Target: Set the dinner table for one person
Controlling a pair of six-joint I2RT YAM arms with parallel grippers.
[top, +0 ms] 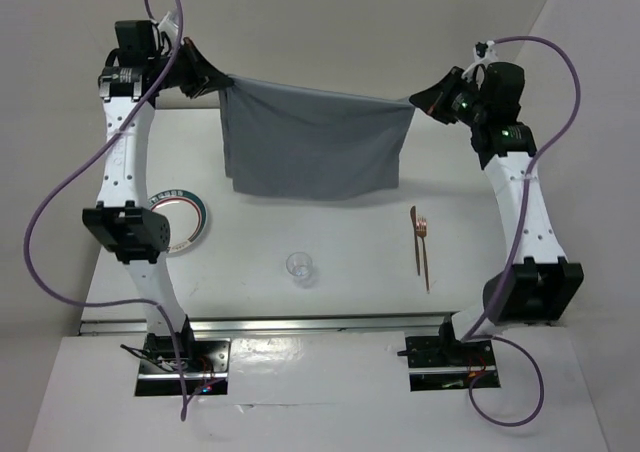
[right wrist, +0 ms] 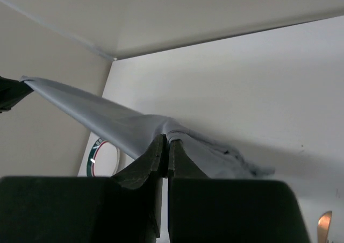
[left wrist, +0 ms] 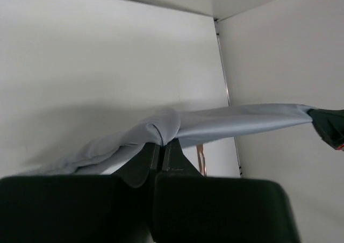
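Two firm pinches! The left gripper (top: 220, 80) and right gripper (top: 416, 100) each clamped a grey cloth (top: 315, 142) corner, stretched taut.

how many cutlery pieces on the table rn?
2: a copper fork and a slimmer copper piece, side by side right of the glass. The hanging grey cloth could hide more.

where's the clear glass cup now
In the top view, the clear glass cup stands centrally between the green-rimmed round plate and the copper cutlery.
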